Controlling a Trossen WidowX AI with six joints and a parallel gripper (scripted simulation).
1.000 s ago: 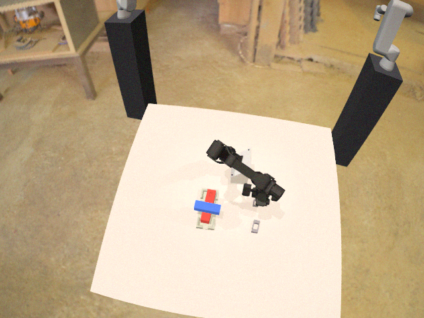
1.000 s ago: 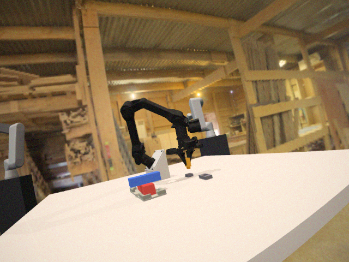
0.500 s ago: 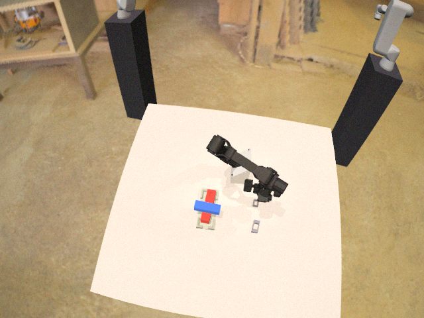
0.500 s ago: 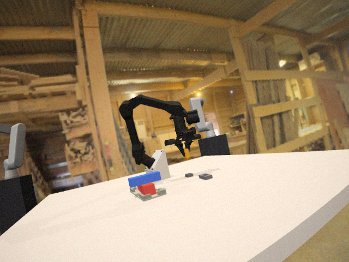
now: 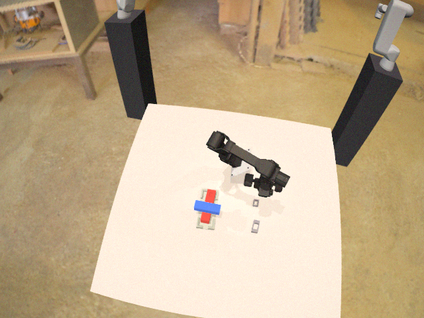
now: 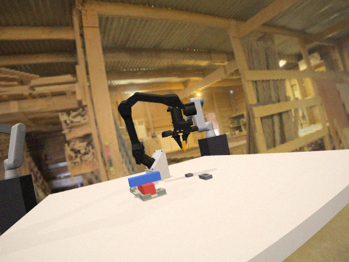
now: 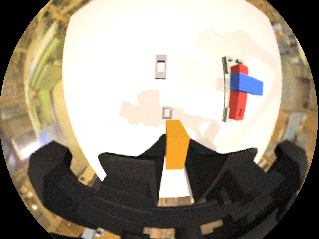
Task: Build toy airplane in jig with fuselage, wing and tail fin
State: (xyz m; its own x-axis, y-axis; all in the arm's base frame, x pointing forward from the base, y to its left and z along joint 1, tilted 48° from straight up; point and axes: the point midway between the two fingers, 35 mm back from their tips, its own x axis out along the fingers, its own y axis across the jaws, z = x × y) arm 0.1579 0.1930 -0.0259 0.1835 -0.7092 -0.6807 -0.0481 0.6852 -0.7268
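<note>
The red fuselage (image 5: 206,218) (image 6: 147,189) (image 7: 237,105) lies in the grey-green cradle (image 5: 199,226) (image 6: 145,197) (image 7: 226,112). The blue wing (image 5: 207,207) (image 6: 144,179) (image 7: 247,84) lies across the top of the fuselage, near its middle. The wing's tab and its socket are hidden. My gripper (image 6: 181,144) (image 7: 173,137) is shut on the orange tail fin (image 6: 184,146) (image 7: 176,145) and holds it upright, high above the table, to the side of the cradle. In the top view the arm hides the fin. The tail socket shows as a small dark mark on the fuselage in the wrist view.
A small grey holder (image 5: 256,203) (image 6: 188,174) (image 7: 167,113) stands empty below and near the gripper. A larger grey holder (image 5: 255,222) (image 6: 205,176) (image 7: 160,67), also empty, stands beyond it. The arm's pale base (image 6: 162,166) stands behind the cradle.
</note>
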